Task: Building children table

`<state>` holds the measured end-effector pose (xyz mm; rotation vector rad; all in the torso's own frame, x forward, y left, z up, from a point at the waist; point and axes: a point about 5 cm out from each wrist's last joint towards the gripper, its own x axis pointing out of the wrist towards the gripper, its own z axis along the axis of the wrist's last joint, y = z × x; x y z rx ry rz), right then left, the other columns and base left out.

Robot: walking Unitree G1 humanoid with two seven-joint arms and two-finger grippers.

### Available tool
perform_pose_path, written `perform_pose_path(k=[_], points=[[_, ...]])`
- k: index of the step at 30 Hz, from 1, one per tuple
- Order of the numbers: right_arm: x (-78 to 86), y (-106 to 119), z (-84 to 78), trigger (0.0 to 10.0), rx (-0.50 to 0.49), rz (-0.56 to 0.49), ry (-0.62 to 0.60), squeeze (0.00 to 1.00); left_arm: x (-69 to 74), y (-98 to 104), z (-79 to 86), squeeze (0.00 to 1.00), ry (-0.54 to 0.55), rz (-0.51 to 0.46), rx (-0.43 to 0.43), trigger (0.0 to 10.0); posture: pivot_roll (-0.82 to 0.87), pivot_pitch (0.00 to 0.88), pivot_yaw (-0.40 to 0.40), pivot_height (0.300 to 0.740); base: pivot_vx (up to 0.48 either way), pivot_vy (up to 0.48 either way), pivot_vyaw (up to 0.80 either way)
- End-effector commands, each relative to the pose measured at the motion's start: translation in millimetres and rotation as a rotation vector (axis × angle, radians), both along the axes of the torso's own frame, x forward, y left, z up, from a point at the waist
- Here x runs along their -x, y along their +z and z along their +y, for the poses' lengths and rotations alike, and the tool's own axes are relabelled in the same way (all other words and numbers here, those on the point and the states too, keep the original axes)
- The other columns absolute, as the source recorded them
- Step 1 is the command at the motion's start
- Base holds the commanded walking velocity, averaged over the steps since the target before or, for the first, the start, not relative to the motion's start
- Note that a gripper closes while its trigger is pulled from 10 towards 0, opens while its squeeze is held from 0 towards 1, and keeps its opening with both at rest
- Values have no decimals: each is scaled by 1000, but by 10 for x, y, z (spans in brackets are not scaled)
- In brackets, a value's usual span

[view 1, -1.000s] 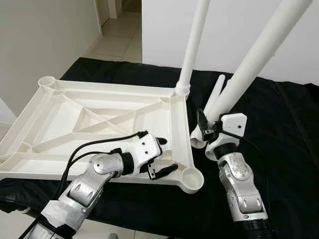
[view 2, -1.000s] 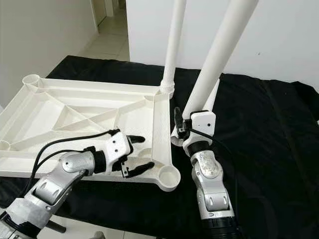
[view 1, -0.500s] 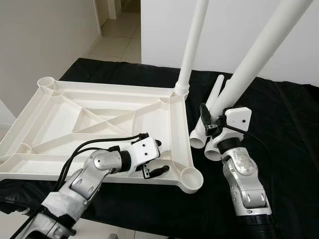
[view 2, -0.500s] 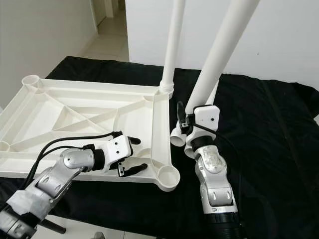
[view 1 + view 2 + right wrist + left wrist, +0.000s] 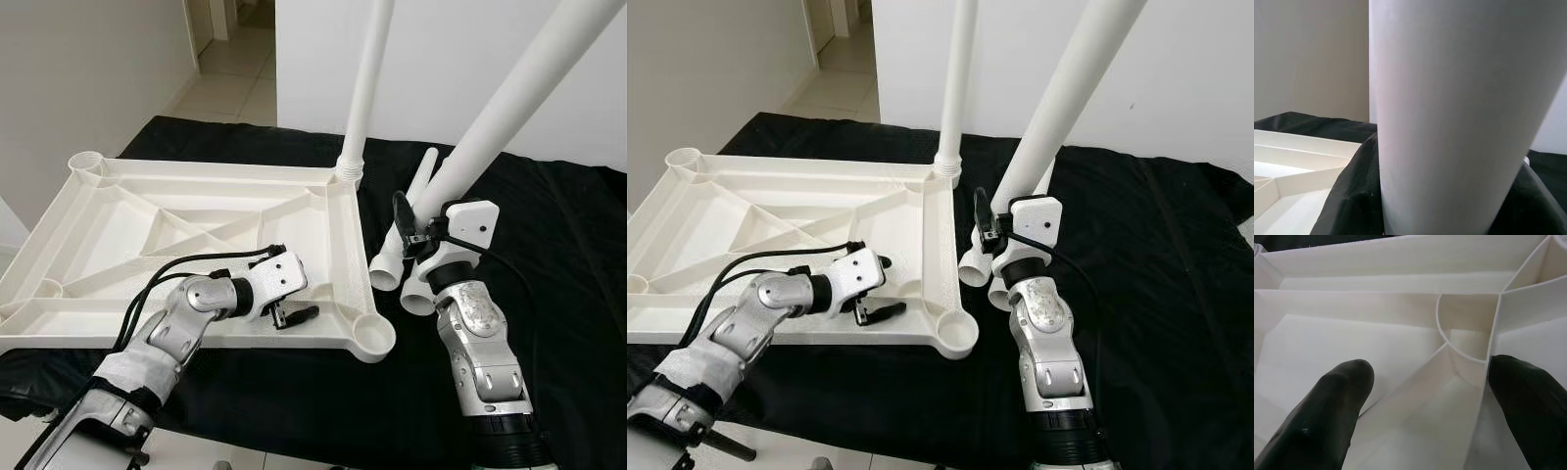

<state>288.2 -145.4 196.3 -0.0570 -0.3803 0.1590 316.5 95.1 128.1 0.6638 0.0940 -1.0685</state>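
Change: left gripper (image 5: 294,315) has slid further in over the near rail of the tabletop (image 5: 127,211) compared with a second ago, while the right gripper (image 5: 421,240) has carried its leg (image 5: 509,98) a little up and toward the frame's right.
Tabletop: white plastic, lying underside up on the black-covered table (image 5: 568,294), filling the left half of the frame, ribs and corner sockets showing.
Fitted leg: one white leg (image 5: 367,78) already stands in the far corner socket, upper centre of the frame.
Spare leg: a third leg (image 5: 407,230) lies on the cloth just beside the right gripper, centre right.
Left fingers: spread apart, holding nothing; one black finger (image 5: 1327,406) sits on each side of a rib beside the round socket (image 5: 375,336) at the near corner, lower centre. Probably placed there to pin the tabletop down while a leg goes in.
Right fingers: closed around the lower end of the tilted leg, which slants toward the upper right corner; its open end hangs just above the cloth.
Step in hand: likely bringing this leg to the near corner socket; it must be stood upright and lined up first.
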Motion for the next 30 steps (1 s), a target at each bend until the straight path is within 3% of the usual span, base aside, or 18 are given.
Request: perform_pose_path(k=[1,10,17,21,22,23,25,30], points=[[-12,26,19,10000,-5,-4,9,0,-194,95,135,0,287,-181,64,10000,-18,17,-8,740,0,0,0],[-5,4,54,10000,-6,17,29,0,-330,165,133,0,332,-211,83,10000,-25,33,-6,740,0,0,0],[0,-43,86,10000,37,58,46,0,-297,153,106,0,289,-205,79,10000,-33,40,-2,740,0,0,0],[16,-127,116,10000,109,110,81,0,-95,222,68,0,122,-152,166,10000,-31,42,-1,740,0,0,0],[17,-130,121,10000,110,114,89,0,-43,286,47,0,99,-112,248,10000,-23,43,-4,740,0,0,0],[17,-130,121,10000,110,114,89,0,-43,286,47,0,99,-112,248,10000,-23,43,-4,740,0,0,0],[27,-134,139,10000,102,124,117,0,44,389,21,0,53,-67,350,10000,-18,43,-8,740,0,0,0],[56,-144,134,10000,98,132,120,0,160,450,-38,0,7,-89,397,10000,-9,45,-17,740,0,0,0]])
